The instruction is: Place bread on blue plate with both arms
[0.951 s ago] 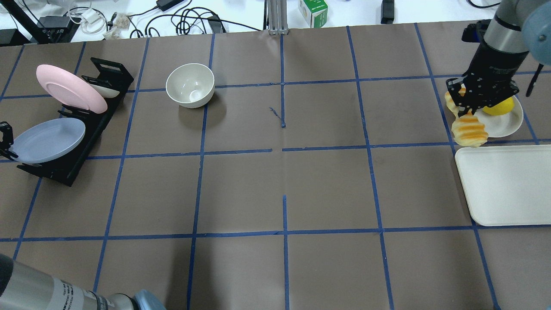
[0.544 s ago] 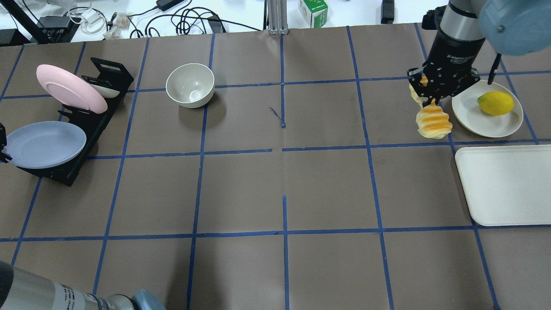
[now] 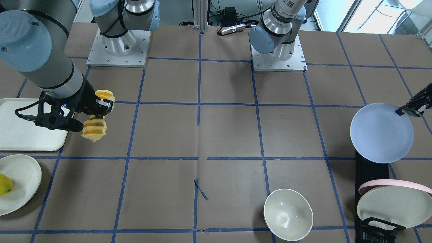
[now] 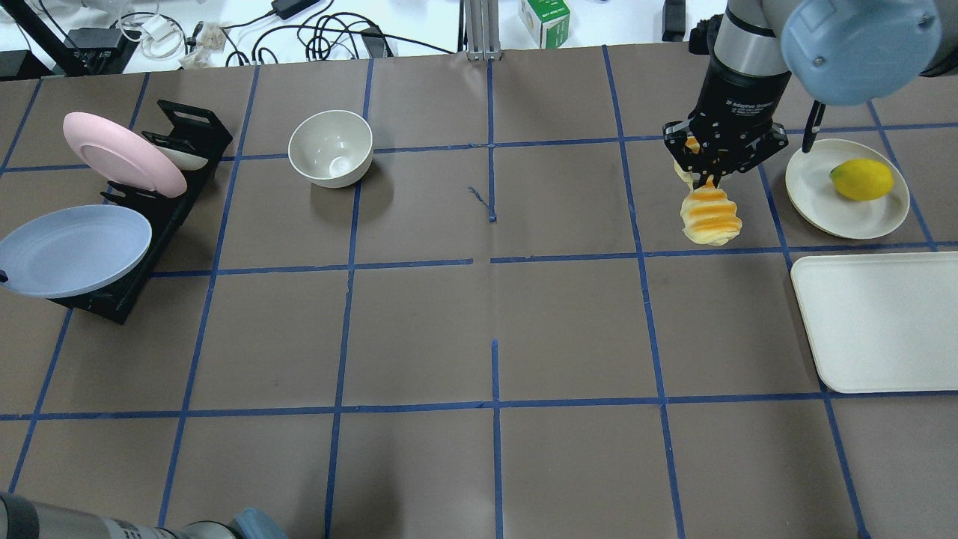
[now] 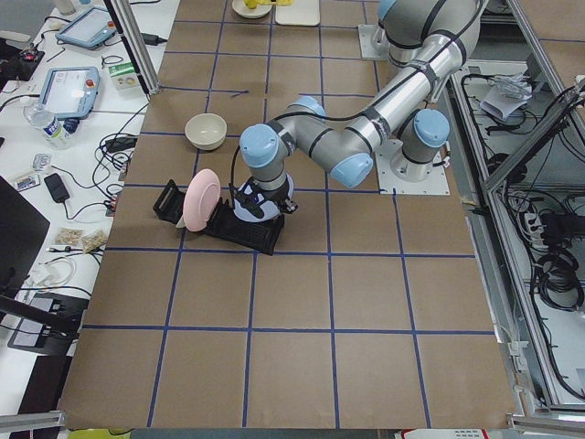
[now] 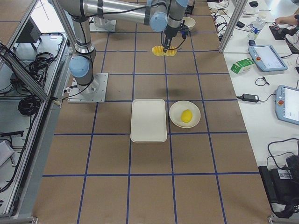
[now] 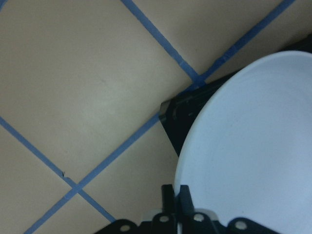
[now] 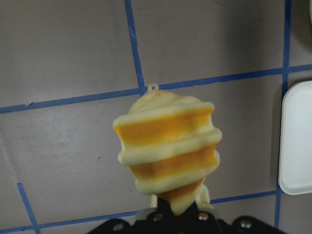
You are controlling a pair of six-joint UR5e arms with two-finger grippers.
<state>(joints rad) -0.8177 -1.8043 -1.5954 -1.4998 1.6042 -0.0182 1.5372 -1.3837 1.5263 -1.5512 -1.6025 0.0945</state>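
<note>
The bread (image 4: pixel 709 217), a ridged yellow-orange loaf, hangs from my right gripper (image 4: pixel 711 176), which is shut on its middle and holds it above the table, left of the cream plate. It also shows in the front view (image 3: pixel 94 130) and fills the right wrist view (image 8: pixel 168 156). The blue plate (image 4: pixel 75 251) is tilted at the near end of the black rack (image 4: pixel 161 224). My left gripper (image 3: pixel 410 109) is shut on the plate's rim, as the left wrist view (image 7: pixel 175 195) shows with the plate (image 7: pixel 253 156) beside it.
A white bowl (image 4: pixel 331 148) stands at the back left. A pink plate (image 4: pixel 123 153) and a cream one stand in the rack. A lemon (image 4: pixel 862 180) lies on a cream plate (image 4: pixel 816 202). A white tray (image 4: pixel 883 322) lies at the right edge.
My right gripper has carried the bread leftwards, away from the cream plate with the lemon. The blue plate, held by my left gripper, has shifted a little to the left and risen.
</note>
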